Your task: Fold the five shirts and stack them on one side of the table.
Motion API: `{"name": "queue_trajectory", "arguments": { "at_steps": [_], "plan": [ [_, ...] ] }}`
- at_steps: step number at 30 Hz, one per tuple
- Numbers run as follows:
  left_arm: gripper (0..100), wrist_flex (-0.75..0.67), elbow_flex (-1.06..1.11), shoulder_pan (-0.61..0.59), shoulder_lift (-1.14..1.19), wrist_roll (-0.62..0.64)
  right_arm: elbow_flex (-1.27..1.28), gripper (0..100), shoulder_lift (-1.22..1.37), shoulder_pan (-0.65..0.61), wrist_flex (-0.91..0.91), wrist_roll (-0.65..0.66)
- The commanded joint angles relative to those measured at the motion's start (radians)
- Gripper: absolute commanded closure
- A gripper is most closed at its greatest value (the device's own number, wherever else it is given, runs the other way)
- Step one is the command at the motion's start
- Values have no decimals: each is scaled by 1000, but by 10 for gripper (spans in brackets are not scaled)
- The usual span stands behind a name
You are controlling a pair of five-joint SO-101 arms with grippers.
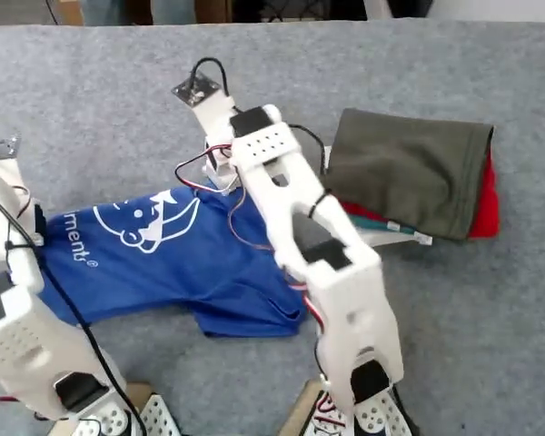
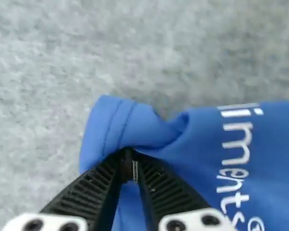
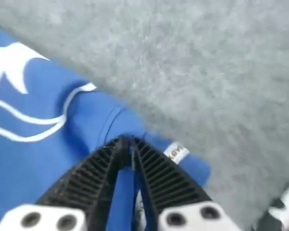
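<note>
while the left gripper [image 2: 129, 166] and right gripper [image 3: 131, 149] each pinch the blue shirt [image 1: 191, 259] at lower left, lifting evenly should keep the fold taut.

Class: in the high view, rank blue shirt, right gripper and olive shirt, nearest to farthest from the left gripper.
1. Blue shirt, pinched in the left gripper.
2. Right gripper, mid-table, gripping the same shirt.
3. Olive shirt, atop the stack beyond.

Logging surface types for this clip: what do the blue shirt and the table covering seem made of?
The blue shirt looks like knit cloth, probably cotton or a blend, matte: it bunches into folds and shows stitched hems. The table covering: grey felt or short-pile carpet, matte, with fuzzy mottled fibres.
</note>
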Motion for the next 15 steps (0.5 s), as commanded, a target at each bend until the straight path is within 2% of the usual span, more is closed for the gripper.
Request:
{"name": "queue_trajectory", "arguments": {
  "at_steps": [1,7,15],
  "plan": [
    [971,-14,-85,-30,51,6,-168,985,119,72,14,-2],
    [971,-12,-111,-51,80,5,-392,985,306,226,71,28],
    [971,-11,-116,-42,78,5,-822,985,366,176,345,126]
  ]
}}
